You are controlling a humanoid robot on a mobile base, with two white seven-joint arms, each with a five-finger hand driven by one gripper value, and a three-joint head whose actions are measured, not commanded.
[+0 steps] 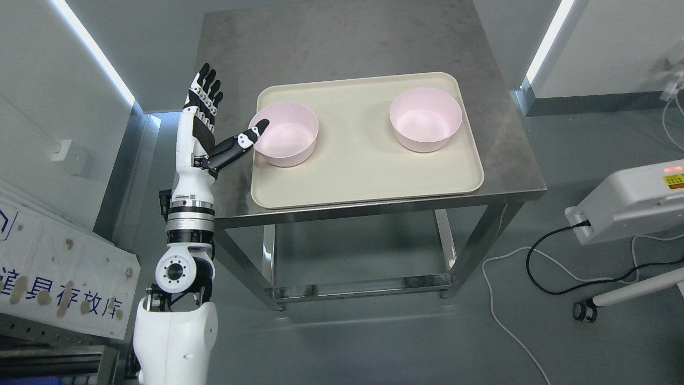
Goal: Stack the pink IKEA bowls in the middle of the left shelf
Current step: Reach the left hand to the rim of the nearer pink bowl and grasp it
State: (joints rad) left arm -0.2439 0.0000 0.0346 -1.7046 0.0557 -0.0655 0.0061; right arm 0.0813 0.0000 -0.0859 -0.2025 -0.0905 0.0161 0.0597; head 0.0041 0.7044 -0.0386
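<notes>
Two pale pink bowls sit upright, empty and well apart: the left bowl point(286, 133) nearer the front, the right bowl point(425, 118) slightly farther back.

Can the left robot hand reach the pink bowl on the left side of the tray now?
Probably yes. The left robot hand is open beside the left pink bowl, thumb tip at its rim, and nothing on the tray stands between them.

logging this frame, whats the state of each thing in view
left hand: open, thumb tip at the near bowl's rim, holding nothing
left pink plastic bowl: upright, empty, on the tray
right pink plastic bowl: upright, empty, apart, unstacked
cream rectangular tray: flat on the steel table
</notes>
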